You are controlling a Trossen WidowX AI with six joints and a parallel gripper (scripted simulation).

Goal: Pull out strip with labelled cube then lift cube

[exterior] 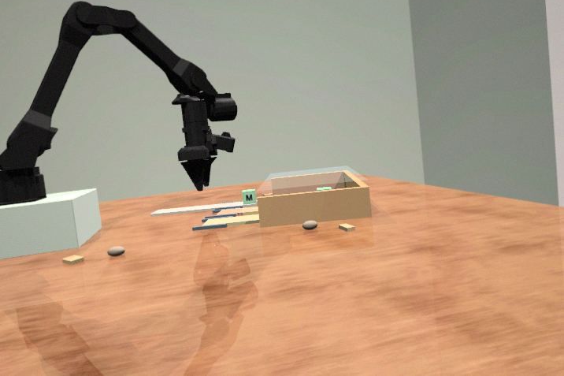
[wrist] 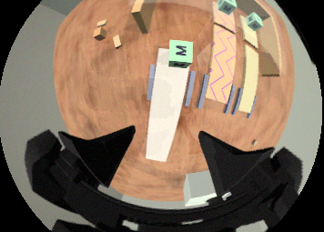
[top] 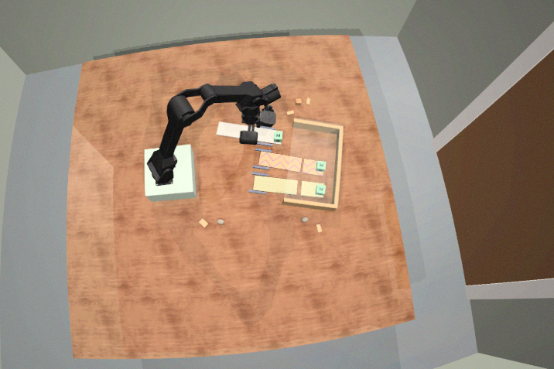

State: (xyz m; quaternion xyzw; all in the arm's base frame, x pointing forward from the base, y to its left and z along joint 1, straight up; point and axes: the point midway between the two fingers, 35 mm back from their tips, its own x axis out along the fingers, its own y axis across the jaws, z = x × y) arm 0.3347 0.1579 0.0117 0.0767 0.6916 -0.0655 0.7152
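the black arm reaches from its pale green pedestal over the wooden worktop, and its gripper hangs raised above the white strip, well off the surface in the exterior view. the jaws stand wide apart with nothing between them; in the wrist view the two dark fingers frame the near end of the white strip without touching it. this strip is in one piece and lies pulled out of the tan open box, whose top is covered by a clear pane. the labelled cube, mint green with a dark "m", sits on the strip's far end, just outside the box wall and near it; the exterior view shows it upright beside the box corner. two other strips lie parallel: an orange zigzag strip and a plain yellow strip, each cut in two with a gap, their far pieces inside the box and each bearing a green cube. short blue bars lie between the strips. small tan blocks and grey pebbles lie scattered on the worktop, well apart from the strips.
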